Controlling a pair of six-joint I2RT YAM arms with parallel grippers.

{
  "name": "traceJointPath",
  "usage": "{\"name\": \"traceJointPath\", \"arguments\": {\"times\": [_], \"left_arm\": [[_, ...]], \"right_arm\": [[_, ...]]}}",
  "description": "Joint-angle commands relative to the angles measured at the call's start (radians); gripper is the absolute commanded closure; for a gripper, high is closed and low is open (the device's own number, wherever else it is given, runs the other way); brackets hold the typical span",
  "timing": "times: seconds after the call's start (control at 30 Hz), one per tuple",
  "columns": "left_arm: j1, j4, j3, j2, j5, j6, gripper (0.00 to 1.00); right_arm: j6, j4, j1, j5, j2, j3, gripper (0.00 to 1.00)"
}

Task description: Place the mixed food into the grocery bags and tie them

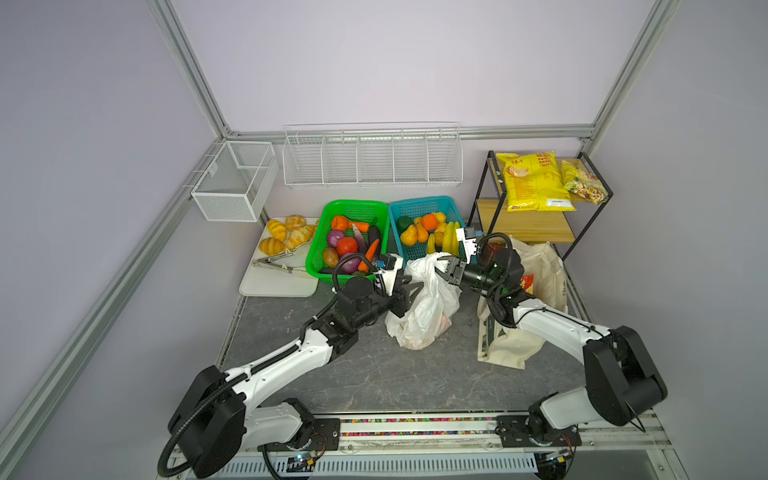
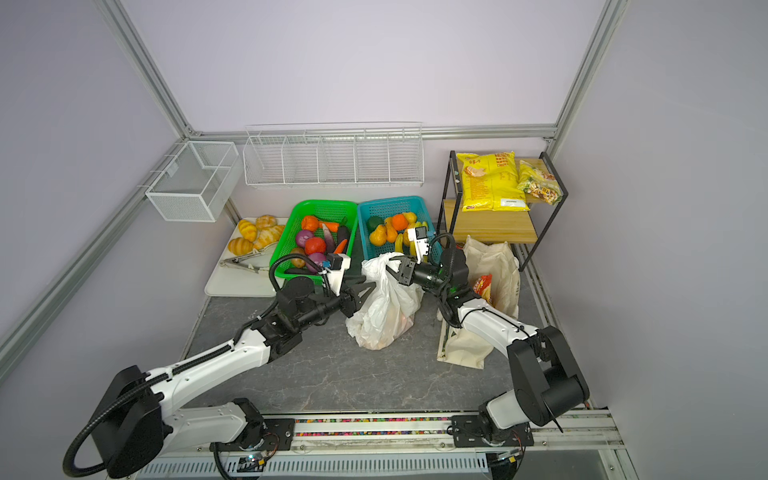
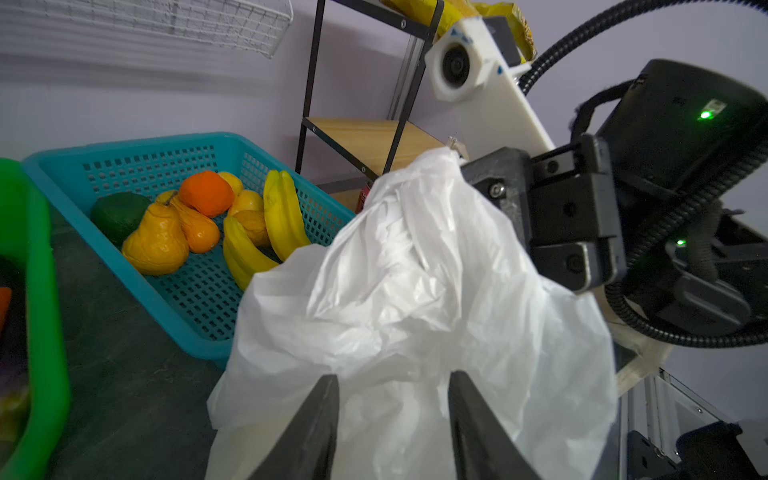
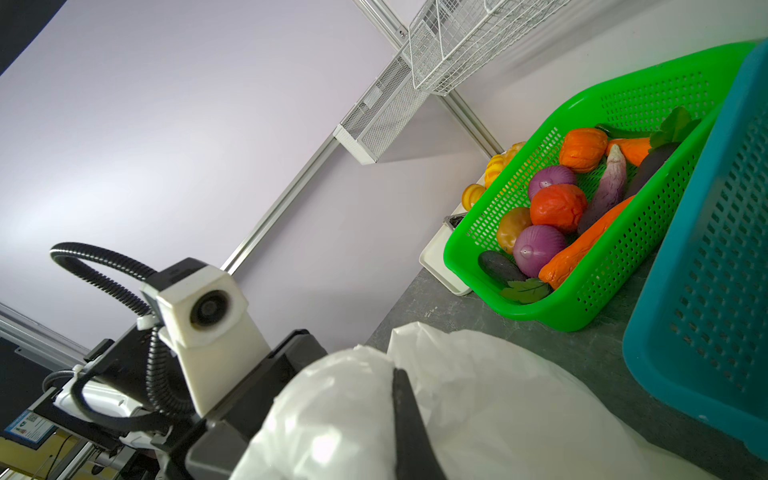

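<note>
White plastic bag: loaded, slumped mid-table, pinched at the top from one side.

At its left flank the left gripper has its jaws spread, film just ahead of them, gripping nothing visible. The bag sits on the grey tabletop before the teal basket, orange shapes showing faintly through it. The right gripper is pressed together on the gathered top. Further right leans the canvas tote, a red snack packet at its mouth. The film looks thin, limp and slippery, and the load light. It is probably best taken at the bunched handles, since the flank would likely slide or tear.
</note>
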Motion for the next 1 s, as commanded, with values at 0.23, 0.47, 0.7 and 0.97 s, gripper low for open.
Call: {"name": "traceJointPath", "arguments": {"times": [0.23, 0.47, 0.7, 0.97], "left_arm": [[0.165, -0.126, 0.149, 0.044, 0.291, -0.295, 0.59], [0.171, -0.133, 0.194, 0.091, 0.35, -0.391, 0.55], [0.171, -0.119, 0.219, 0.13, 0.389, -0.424, 0.53], [0.171, -0.108, 0.25, 0.174, 0.407, -0.434, 0.49]], "right_arm": [[-0.052, -0.041, -0.005, -0.013, -0.012, 0.025, 0.93], [-0.076, -0.077, 0.0, -0.007, -0.017, 0.044, 0.93], [-0.08, -0.083, 0.007, -0.007, -0.017, 0.046, 0.93], [-0.101, -0.108, 0.01, -0.004, -0.028, 0.047, 0.93]]}}
